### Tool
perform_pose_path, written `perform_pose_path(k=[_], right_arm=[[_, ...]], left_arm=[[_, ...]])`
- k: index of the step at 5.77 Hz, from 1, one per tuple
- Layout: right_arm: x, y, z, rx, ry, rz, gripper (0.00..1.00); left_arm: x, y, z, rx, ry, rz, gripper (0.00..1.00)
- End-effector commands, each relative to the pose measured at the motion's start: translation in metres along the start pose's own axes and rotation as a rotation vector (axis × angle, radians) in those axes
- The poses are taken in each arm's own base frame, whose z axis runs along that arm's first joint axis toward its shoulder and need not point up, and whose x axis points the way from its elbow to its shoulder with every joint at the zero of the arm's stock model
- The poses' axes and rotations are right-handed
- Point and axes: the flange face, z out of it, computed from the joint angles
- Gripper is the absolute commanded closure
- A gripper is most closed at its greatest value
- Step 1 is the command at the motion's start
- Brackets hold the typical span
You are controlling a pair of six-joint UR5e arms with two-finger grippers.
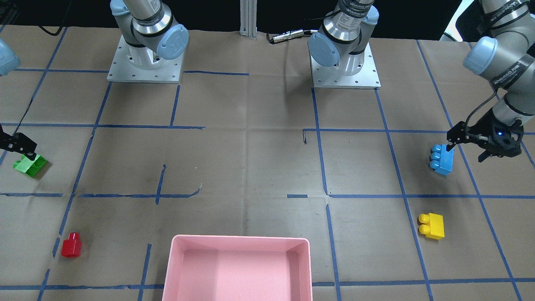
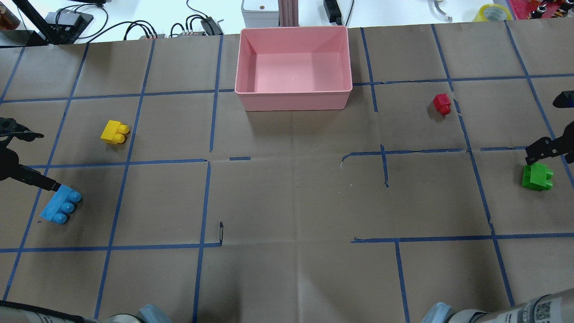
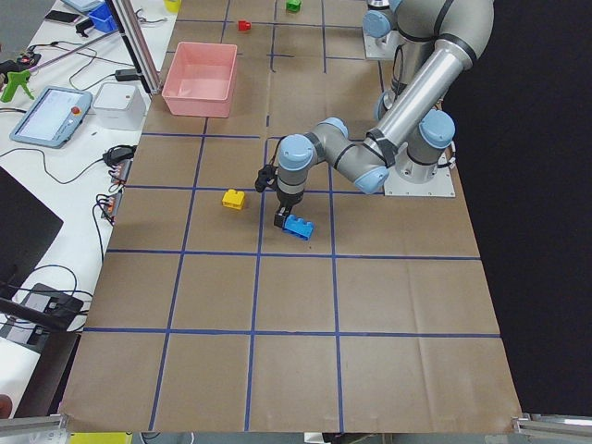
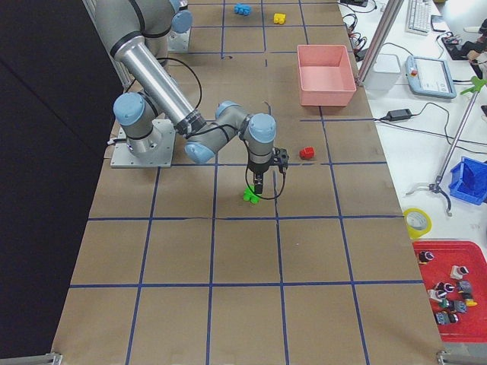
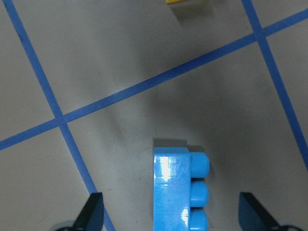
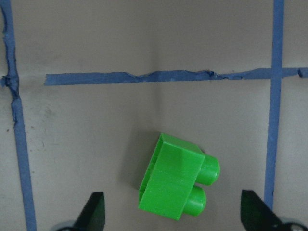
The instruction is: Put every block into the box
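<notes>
Across the taped brown table, the pink box is sitting empty at the far middle edge, well apart from all four blocks, so I am judging the task as barely begun. Two things are worrying me. The right arm is lining up on a green block that is lying skewed to the fingers' closing line, so a squeeze may twist it or pop it out sideways. The left arm is working over the blue block, whose rounded studs are facing one finger, and a pad landing on those could slip. Each arm is reaching out low toward its own end of the table, wrist pointing down. The left gripper is hanging spread wide with the blue block between its fingers, apparently not touching them. The right gripper is likewise spread, straddling the green block without contact. The yellow block is lying near the blue one, and the small red block is sitting nearer the box than the green one is.
</notes>
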Motion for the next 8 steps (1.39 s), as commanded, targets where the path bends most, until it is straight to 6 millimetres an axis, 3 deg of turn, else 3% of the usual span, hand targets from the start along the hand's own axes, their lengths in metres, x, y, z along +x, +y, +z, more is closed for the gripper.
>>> perform_pose_path(k=[1, 2, 4, 5, 8], right_arm=[[0.012, 0.003, 0.021, -0.024, -0.021, 0.018, 0.01], [0.017, 0.006, 0.035, -0.027, -0.021, 0.027, 0.01], [0.019, 0.009, 0.051, -0.028, -0.022, 0.034, 0.01], [0.03, 0.015, 0.058, -0.034, -0.033, 0.056, 0.01], [0.033, 0.014, 0.056, -0.028, -0.03, 0.061, 0.06]], left_arm=[[0.002, 0.001, 0.035, 0.002, 0.053, -0.005, 0.02], [0.008, 0.005, 0.044, -0.008, 0.073, -0.004, 0.02], [0.008, 0.006, 0.045, -0.01, 0.063, 0.008, 0.02], [0.007, 0.006, 0.046, -0.009, 0.054, 0.022, 0.02], [0.013, 0.01, 0.054, -0.021, 0.073, 0.041, 0.02]])
